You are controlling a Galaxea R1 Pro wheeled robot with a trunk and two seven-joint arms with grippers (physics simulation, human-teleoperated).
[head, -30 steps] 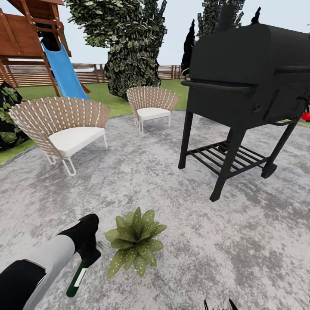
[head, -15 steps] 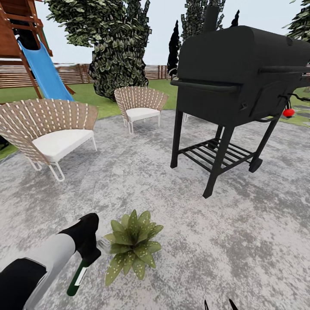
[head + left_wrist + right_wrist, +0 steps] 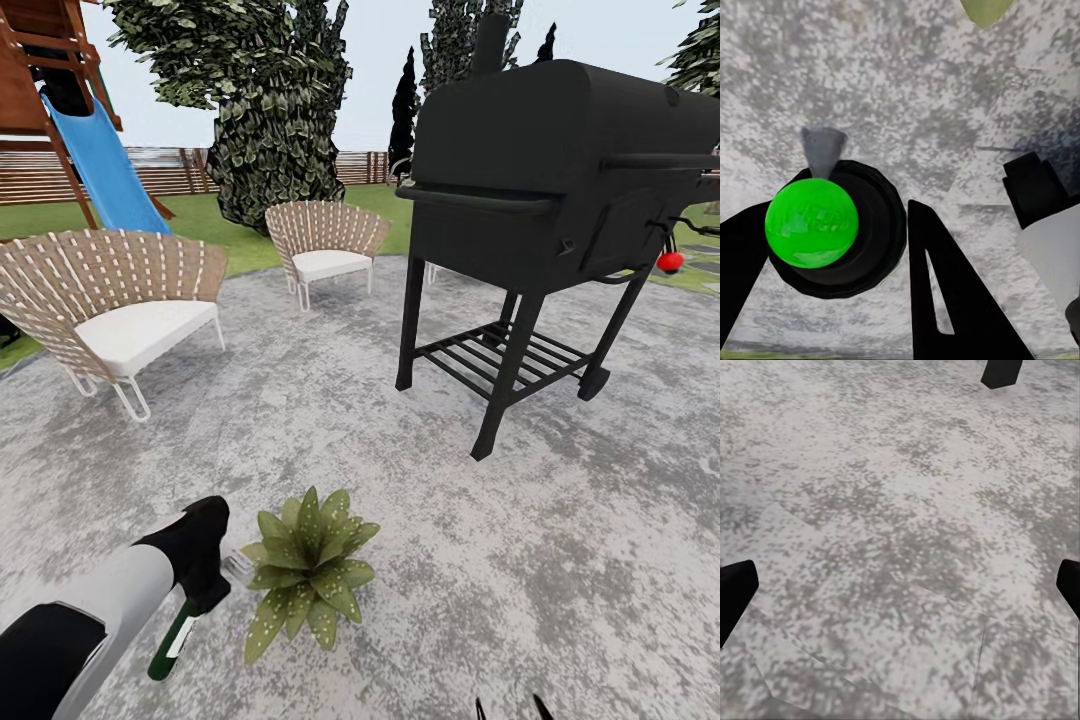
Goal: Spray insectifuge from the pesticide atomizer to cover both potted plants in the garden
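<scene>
Black and glossy, the left gripper (image 3: 200, 575) sits low over the paving at the end of a white forearm reaching in from the near left corner of the head view, its fingers closed on the pesticide atomizer (image 3: 172, 640), whose dark green body with its white label slants down towards the robot while the whitish trigger head points at the potted plant (image 3: 308, 572) just beside it. In the left wrist view the bottle shows end-on as a bright green round (image 3: 811, 222) between two black fingers (image 3: 945, 300), above mottled stone. The right gripper (image 3: 900, 585) shows two dark fingertips (image 3: 733, 592) set wide apart at opposite edges of its wrist view, with nothing between them but paving. Beyond the plant stands a black barbecue grill (image 3: 560, 190) on four legs with a slatted lower shelf, and well apart on the left two woven chairs (image 3: 110, 300) with white cushions. The ground is a grey speckled patio (image 3: 520, 560), ringed by lawn, a leafy tree (image 3: 270, 110), a blue slide (image 3: 105, 170) and a brown slatted fence (image 3: 190, 170).
</scene>
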